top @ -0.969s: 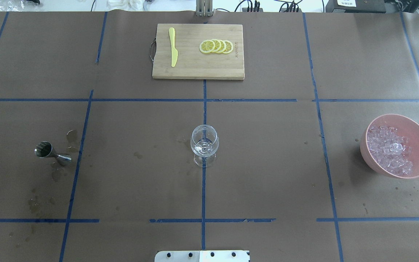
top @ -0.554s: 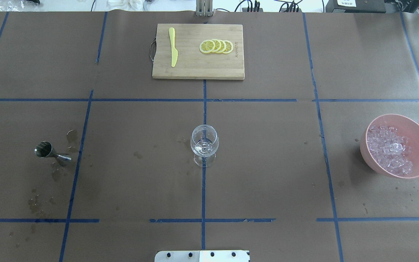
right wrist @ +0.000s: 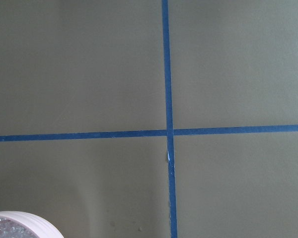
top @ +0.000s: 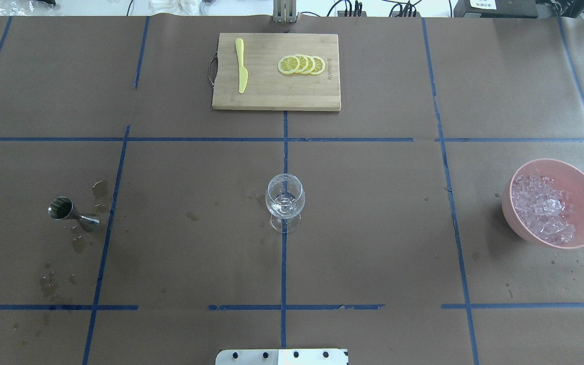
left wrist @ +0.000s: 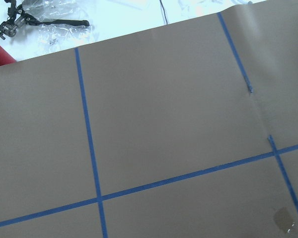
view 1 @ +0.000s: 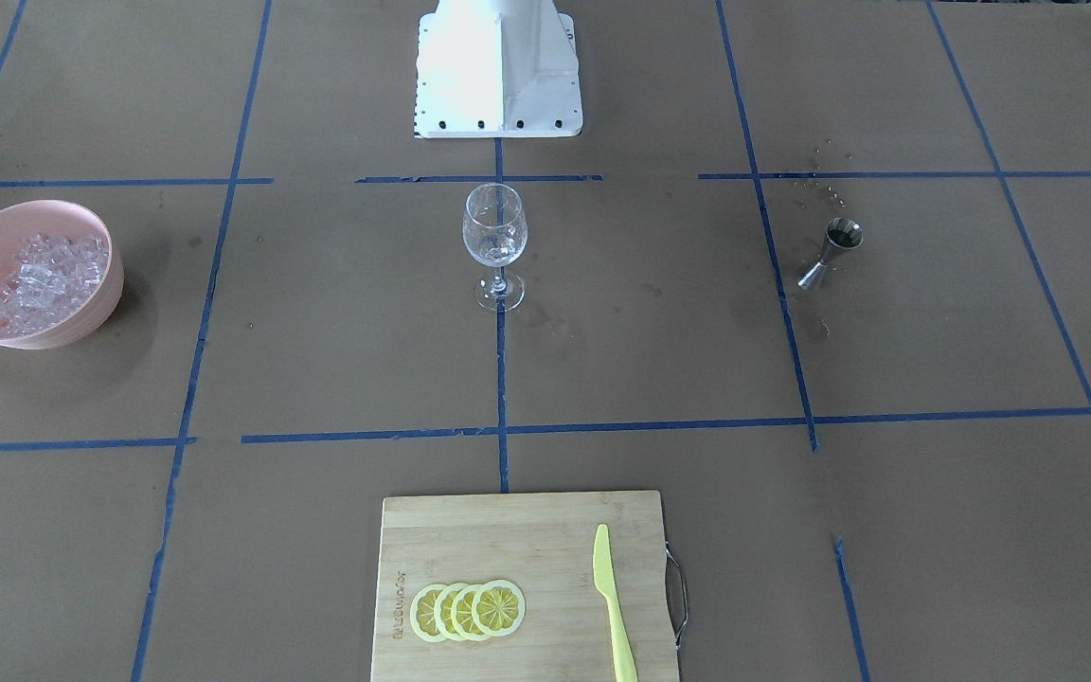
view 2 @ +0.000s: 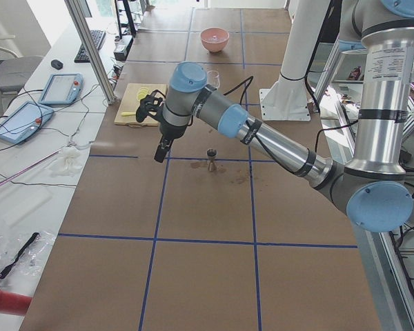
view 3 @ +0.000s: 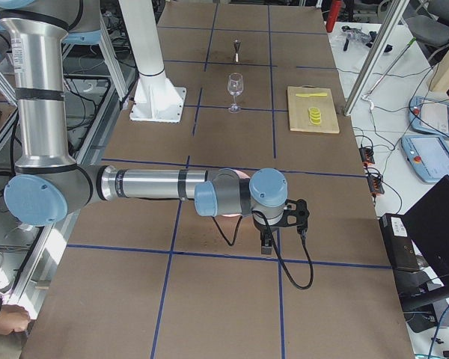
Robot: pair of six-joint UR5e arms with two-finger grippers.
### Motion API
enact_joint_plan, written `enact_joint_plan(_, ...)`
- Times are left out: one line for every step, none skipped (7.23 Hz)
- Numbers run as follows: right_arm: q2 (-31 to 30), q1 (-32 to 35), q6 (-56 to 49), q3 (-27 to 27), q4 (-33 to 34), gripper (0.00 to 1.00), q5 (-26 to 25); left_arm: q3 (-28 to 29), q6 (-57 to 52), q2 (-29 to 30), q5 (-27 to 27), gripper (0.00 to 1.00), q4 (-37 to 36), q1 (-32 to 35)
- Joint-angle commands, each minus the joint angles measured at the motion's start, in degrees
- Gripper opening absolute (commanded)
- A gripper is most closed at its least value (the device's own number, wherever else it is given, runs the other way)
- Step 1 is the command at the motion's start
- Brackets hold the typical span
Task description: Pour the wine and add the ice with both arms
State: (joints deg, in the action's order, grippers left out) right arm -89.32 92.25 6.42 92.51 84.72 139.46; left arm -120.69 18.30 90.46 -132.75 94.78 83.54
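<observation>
- Ice (view 1: 34, 275) is lying heaped in pink bowl (view 1: 91, 308) in the front-facing view, far out on the robot's right. Wine glass (view 1: 494, 227) is standing upright on the centre tape line. Jigger (view 1: 830, 251) is standing well apart on the robot's left. No arm is showing.
- Overhead: glass (top: 285, 197) is sitting between jigger (top: 71, 213) and bowl (top: 583, 203), with open paper around each. Cutting board (top: 277, 96) is lying beyond, out of both lanes.
- Exterior left: left gripper (view 2: 159, 153) is hanging fingers-down near the jigger (view 2: 211, 160), whose long axis is running vertical. Jaw state: open.
- Exterior right: right gripper (view 3: 266, 243) is hanging by the bowl, with the wrist covering most of it. Jaw state: open.
- Left wrist: only paper, tape, a wet stain (left wrist: 285, 220) and some clutter beyond the table edge are showing.
- Right wrist: bowl rim (right wrist: 25, 220) is peeking in at the lower-left corner, so the ice is likely lying just off to one side. Judging the right arm nearer the ice and the left nearer the jigger.
</observation>
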Motion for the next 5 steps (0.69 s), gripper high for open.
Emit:
enact_joint_plan(-0.1, -0.8, 0.0, 0.6, -0.1, 1.0, 0.1, -6.6, 21.8, -8.2, 6.9, 0.99, 14.8, -12.2)
enact_joint_plan(-0.3, -0.8, 0.0, 0.3, 0.3, 1.0, 0.3, -6.7, 32.8, -13.5, 14.9, 0.99, 26.7, -20.2)
enact_joint_plan(-0.3, -0.8, 0.1, 0.3, 0.4, 1.0, 0.3, -6.7, 38.9, -18.1, 21.1, 0.99, 34.8, -26.5)
enact_joint_plan(0.1, -0.9, 3.6, 0.6, 1.5, 1.0, 2.2, -6.8, 44.4, -21.5, 27.6, 0.99, 40.5, -32.2)
enact_joint_plan(0.3, -1.2, 5.6, 0.9, 1.6, 1.0, 2.9, -7.1, 48.7, -24.3, 35.7, 0.99, 44.1, -38.9)
